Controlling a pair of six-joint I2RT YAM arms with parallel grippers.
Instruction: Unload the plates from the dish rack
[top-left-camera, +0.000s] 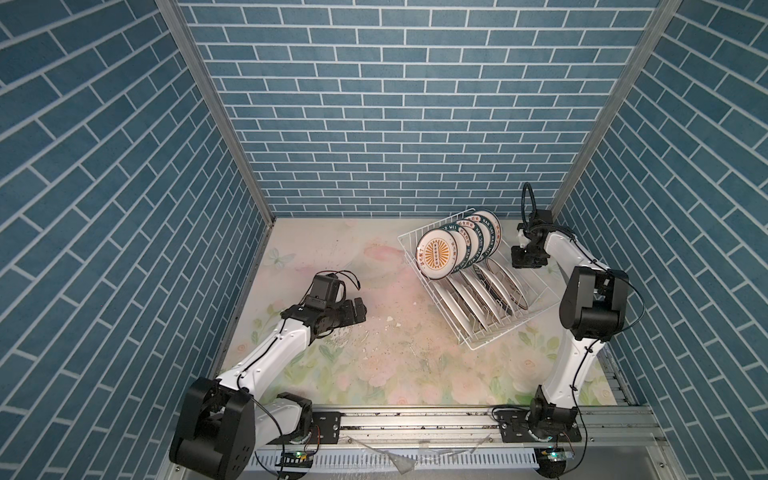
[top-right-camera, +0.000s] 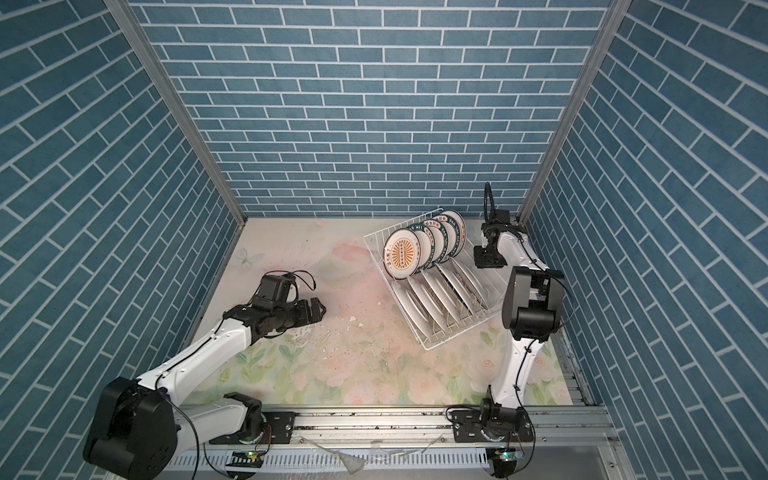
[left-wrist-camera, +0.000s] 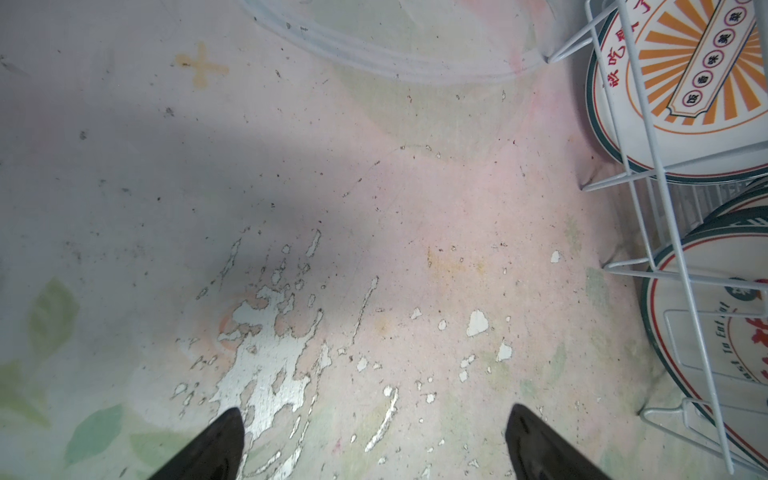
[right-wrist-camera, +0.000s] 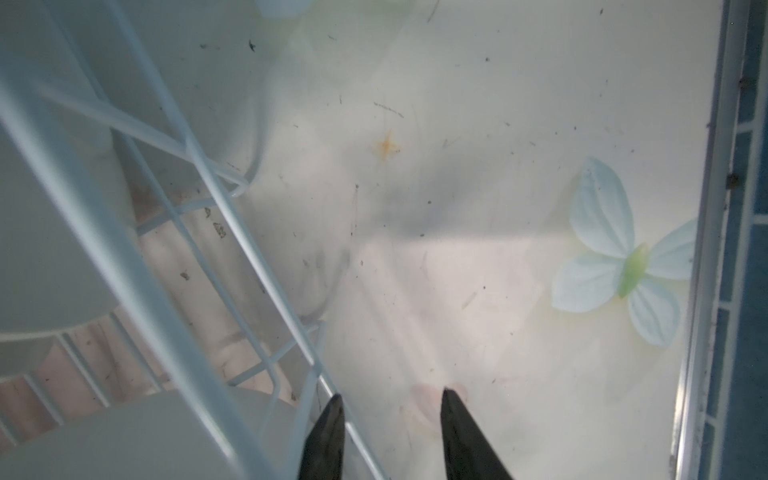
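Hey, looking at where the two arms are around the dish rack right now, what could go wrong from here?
1. The right gripper, jaws apart and empty, has one fingertip right beside the wire rim of the dish rack; moving in, it may snag the wire and drag the rack.
2. The plates stand closely packed and leaning, so lifting one may knock its neighbour.

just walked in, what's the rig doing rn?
Unloading hasn't started: all the plates stand in the rack, in two rows, at the back right of the table. The left end effector hovers open and empty over bare table, left of the rack. The right end effector is down by the rack's right rim, jaws apart, holding nothing.
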